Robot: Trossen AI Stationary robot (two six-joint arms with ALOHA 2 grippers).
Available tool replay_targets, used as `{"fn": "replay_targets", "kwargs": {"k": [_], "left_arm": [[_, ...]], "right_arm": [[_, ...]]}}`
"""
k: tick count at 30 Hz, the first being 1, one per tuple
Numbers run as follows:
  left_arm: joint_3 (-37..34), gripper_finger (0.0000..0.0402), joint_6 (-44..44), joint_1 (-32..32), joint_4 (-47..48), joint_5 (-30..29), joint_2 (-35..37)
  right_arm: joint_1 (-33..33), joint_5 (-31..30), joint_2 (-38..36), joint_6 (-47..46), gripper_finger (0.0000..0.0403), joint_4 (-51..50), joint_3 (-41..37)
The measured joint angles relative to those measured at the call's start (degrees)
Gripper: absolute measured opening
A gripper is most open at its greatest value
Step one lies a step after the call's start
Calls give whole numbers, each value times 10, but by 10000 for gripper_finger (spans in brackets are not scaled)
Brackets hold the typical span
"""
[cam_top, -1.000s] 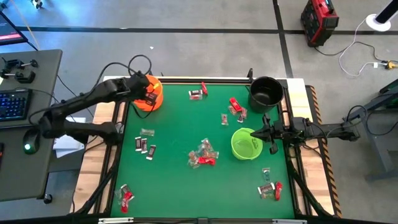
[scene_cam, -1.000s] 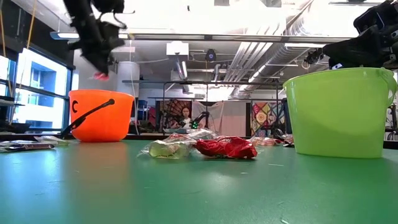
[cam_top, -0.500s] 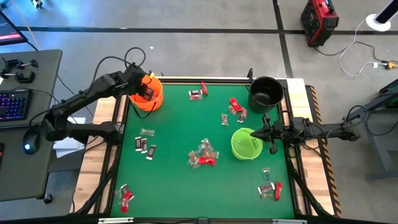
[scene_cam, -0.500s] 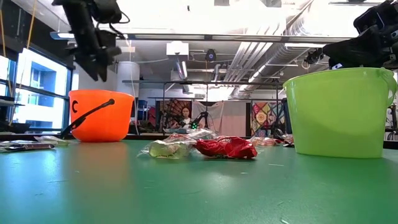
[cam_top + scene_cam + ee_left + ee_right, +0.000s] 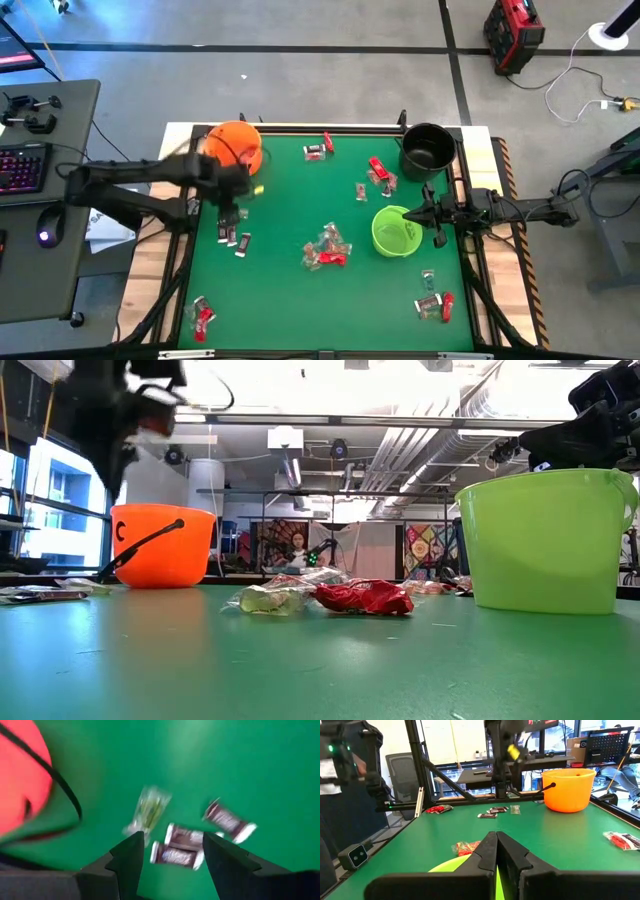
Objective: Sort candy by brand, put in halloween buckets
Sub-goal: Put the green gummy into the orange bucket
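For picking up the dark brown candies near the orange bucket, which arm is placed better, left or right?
Left. The left gripper is open, just above the dark brown candies. The right gripper is shut, across the table beside the green bucket.

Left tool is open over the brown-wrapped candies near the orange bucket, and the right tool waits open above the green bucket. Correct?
Not quite. The right tool is shut, its fingers pressed together in the right wrist view, over the green bucket. The left tool is open over the brown-wrapped candies near the orange bucket.
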State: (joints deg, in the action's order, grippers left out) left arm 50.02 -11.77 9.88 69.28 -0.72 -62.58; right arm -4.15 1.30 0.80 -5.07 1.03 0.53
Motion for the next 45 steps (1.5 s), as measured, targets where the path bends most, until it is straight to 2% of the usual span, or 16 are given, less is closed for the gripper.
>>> {"fn": "replay_targets", "kwargs": {"k": [4, 7, 13, 22, 29, 32, 37, 38, 43, 45], "left_arm": [[-63, 191, -9, -9, -33, -14, -25], [-85, 191, 23, -8, -93, -15, -50], [-78, 191, 58, -9, -145, -15, -119], [-78, 190, 53, 9, -138, -31, -244], [-75, 185, 50, 10, -137, -34, -273], [-72, 150, 53, 10, -136, -27, -274], [-40, 23, 55, 10, -134, -12, -274], [-29, 14, 55, 10, -133, -9, -268], [74, 22, 82, 10, -80, -1, -237], [125, 12, 101, 11, -69, -22, -218]], "right_arm": [[0, 0, 0, 0, 0, 0, 0], [0, 0, 0, 0, 0, 0, 0], [0, 0, 0, 0, 0, 0, 0], [0, 0, 0, 0, 0, 0, 0], [0, 0, 0, 0, 0, 0, 0], [0, 0, 0, 0, 0, 0, 0], [0, 0, 0, 0, 0, 0, 0], [0, 0, 0, 0, 0, 0, 0], [0, 0, 0, 0, 0, 0, 0], [0, 0, 0, 0, 0, 0, 0]]}}
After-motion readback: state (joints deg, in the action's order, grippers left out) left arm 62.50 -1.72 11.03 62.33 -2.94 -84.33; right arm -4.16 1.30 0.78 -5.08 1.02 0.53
